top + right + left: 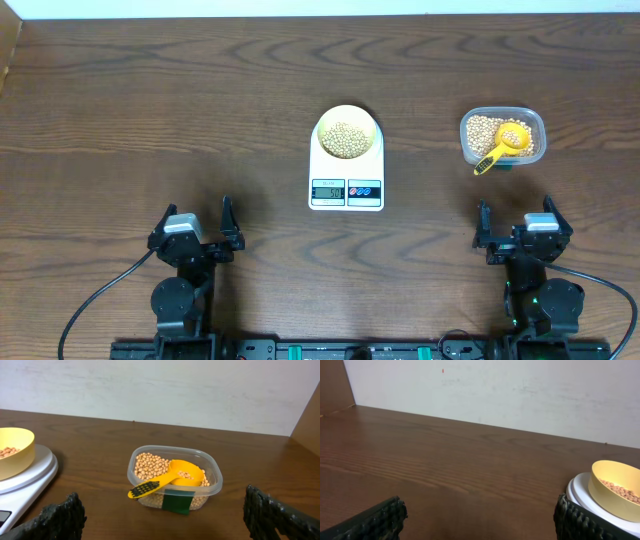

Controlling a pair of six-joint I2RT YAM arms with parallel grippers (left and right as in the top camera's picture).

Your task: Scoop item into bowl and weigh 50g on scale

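Observation:
The pale yellow-green bowl (347, 134) stands on the white scale (346, 186) at the table's middle, with tan beans (347, 139) inside it. In the left wrist view the bowl (616, 488) shows at the far right edge on the scale (585, 500). More beans (150, 466) fill the clear tub (173, 478), where a yellow scoop (167, 479) rests with its handle over the rim. My left gripper (200, 237) stands open near the front left, holding nothing. Open as well and holding nothing, my right gripper (515, 233) sits front right, short of the tub (503, 136).
A white wall (510, 390) runs along the table's far edge. Bare wooden tabletop (150, 120) spreads to the left of the scale. A dark green label (175, 501) is stuck on the tub's near side.

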